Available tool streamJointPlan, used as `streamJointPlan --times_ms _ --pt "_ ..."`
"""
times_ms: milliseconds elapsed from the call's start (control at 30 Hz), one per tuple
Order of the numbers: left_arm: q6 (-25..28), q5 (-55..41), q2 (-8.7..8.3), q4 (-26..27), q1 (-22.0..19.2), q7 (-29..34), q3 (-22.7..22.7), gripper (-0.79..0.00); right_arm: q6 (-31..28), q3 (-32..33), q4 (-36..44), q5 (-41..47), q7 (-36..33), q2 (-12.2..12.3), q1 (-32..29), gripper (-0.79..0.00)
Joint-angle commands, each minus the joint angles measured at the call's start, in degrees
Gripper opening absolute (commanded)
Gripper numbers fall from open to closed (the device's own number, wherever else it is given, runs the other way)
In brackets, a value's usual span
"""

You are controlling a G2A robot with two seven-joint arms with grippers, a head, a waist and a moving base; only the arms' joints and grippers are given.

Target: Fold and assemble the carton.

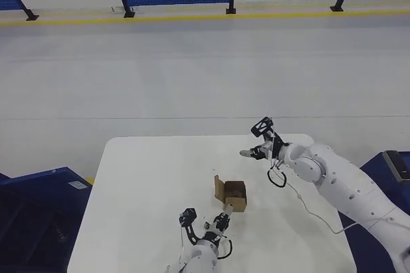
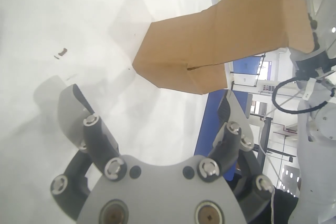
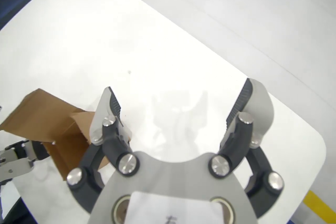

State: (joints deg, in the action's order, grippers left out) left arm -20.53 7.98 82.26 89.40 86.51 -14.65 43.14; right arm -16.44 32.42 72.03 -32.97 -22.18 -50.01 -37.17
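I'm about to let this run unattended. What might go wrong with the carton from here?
1. The carton stands loose on the white table, and neither gripper holds it. A push from the open left gripper close by may slide or tip it rather than fold a flap.
2. The open right gripper hovers well away from the carton, so nothing braces its other side.

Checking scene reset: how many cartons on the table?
1. The carton sits near the middle of the table, just in front of the left hand, one flap standing open.
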Motion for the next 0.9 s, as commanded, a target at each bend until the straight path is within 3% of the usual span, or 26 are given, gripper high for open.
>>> streamJointPlan --times_ms 0,133,400,600,867 --pt "-0.7 0.4 0.42 -0.2 -0.5 -1.0 -0.7 0.000 -3.4 -0.1 -0.9 1.7 -1.9 -0.6 0.6 0.000" --pt "-2.6 0.7 1.45 -1.6 -1.6 -4.2 -1.6 0.000 -10.9 -0.6 -2.9 4.7 -6.5 -1.6 1.6 0.000" --pt "-5.7 -0.1 3.86 -6.0 -4.7 -9.2 -3.4 0.000 -15.7 -1.3 -4.9 4.6 -9.5 -3.0 1.4 0.000" --pt "-7.1 1.1 5.58 -9.3 -6.5 -13.0 -4.8 0.000 -10.4 0.2 -5.9 0.7 -7.3 -3.3 1.0 0.000" --pt "-8.6 2.3 7.23 -12.6 -7.7 -14.8 -5.5 0.000 -9.4 -0.1 -5.5 -1.6 -7.2 -3.3 0.2 0.000"
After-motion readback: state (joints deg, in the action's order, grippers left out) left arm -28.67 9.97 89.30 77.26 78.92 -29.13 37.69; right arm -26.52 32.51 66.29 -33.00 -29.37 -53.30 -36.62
